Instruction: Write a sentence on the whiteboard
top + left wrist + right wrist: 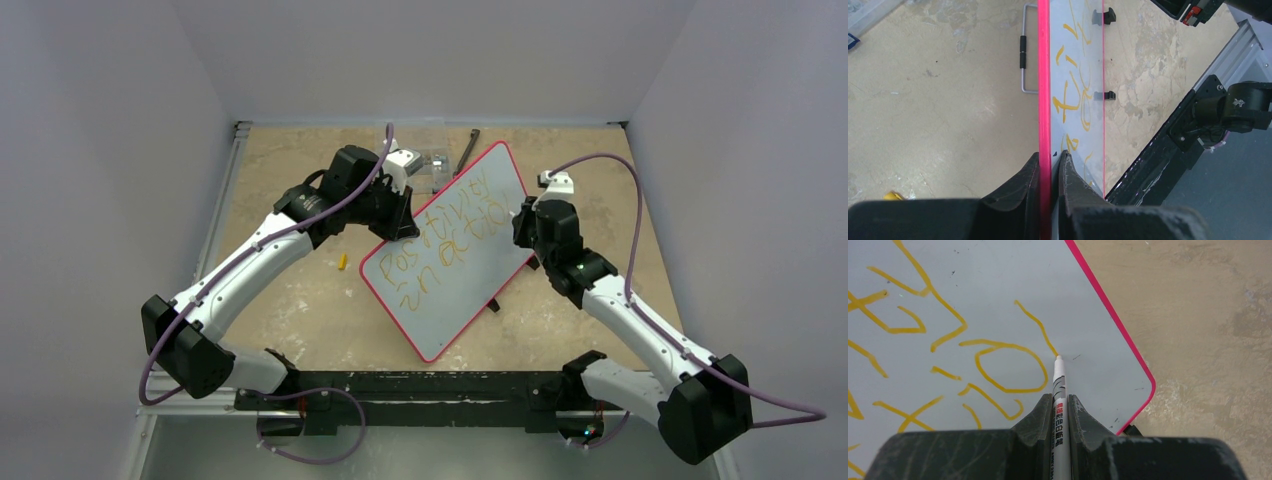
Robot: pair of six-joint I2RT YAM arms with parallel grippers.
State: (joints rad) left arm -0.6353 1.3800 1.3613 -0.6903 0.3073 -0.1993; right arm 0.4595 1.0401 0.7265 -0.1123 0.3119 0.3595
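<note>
The whiteboard (455, 255), glossy white with a red-pink frame, stands tilted in the middle of the table. The orange-yellow sentence (450, 235) runs in two lines and reads about "Positivity in actio". My left gripper (398, 225) is shut on the board's upper-left edge; in the left wrist view its fingers (1068, 180) clamp the pink frame (1044, 90). My right gripper (524, 222) is shut on a white marker (1058, 390). The marker tip touches the board at the end of a fresh slanted stroke (1035, 325) beside the letter "o" (1010, 365).
A yellow marker cap (341, 262) lies on the tan table left of the board. A clear plastic box (432, 165) and a dark tool (470, 143) lie at the back. A wire handle (1024, 50) lies behind the board. Two black feet (1108, 95) stick out from the board's lower edge.
</note>
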